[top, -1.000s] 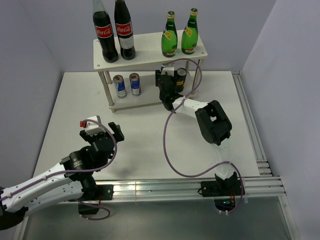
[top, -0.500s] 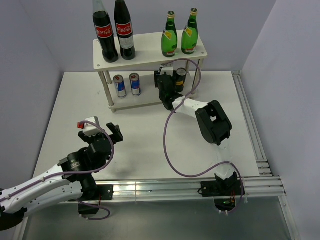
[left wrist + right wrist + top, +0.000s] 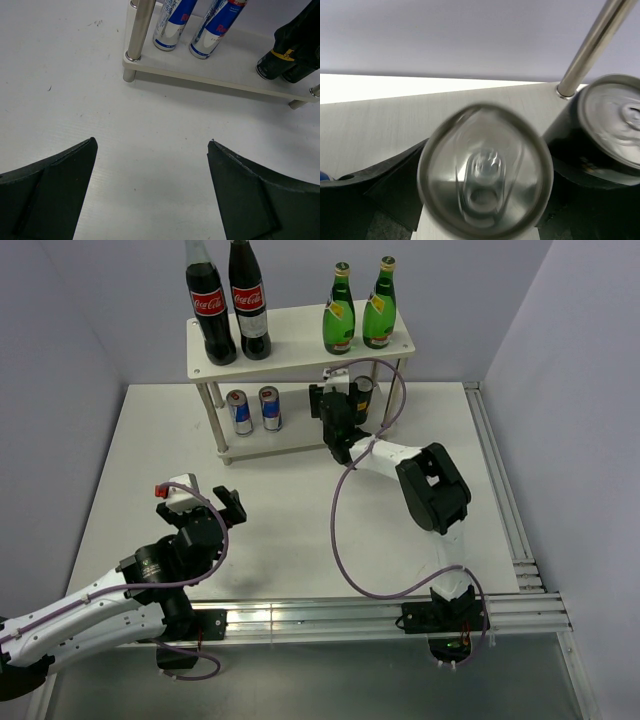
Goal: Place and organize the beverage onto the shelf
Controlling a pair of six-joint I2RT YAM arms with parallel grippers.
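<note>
The white shelf point(image 3: 295, 335) carries two green bottles point(image 3: 339, 312) point(image 3: 379, 305) on its top board. Two blue-and-silver cans point(image 3: 238, 412) point(image 3: 172, 22) stand at the left of the lower board point(image 3: 230, 65). My right gripper point(image 3: 338, 405) point(image 3: 485, 200) reaches in at the right of that board. A dark can point(image 3: 485, 180) stands between its fingers, and the can's blurred top hides the contact. A second dark can point(image 3: 610, 125) point(image 3: 362, 390) stands just right of it, by a shelf leg point(image 3: 592, 45). My left gripper point(image 3: 203, 498) point(image 3: 152, 145) hangs open over bare table.
Two tall cola bottles point(image 3: 210, 310) point(image 3: 248, 300) occupy the left of the top board. Grey walls close in behind and at both sides. A purple cable point(image 3: 335, 530) loops from the right arm over the table. Metal rails point(image 3: 500, 500) run along the right and near edges.
The left gripper stayed almost in place. The right arm's elbow shifted a little right while its gripper stayed at the lower board.
</note>
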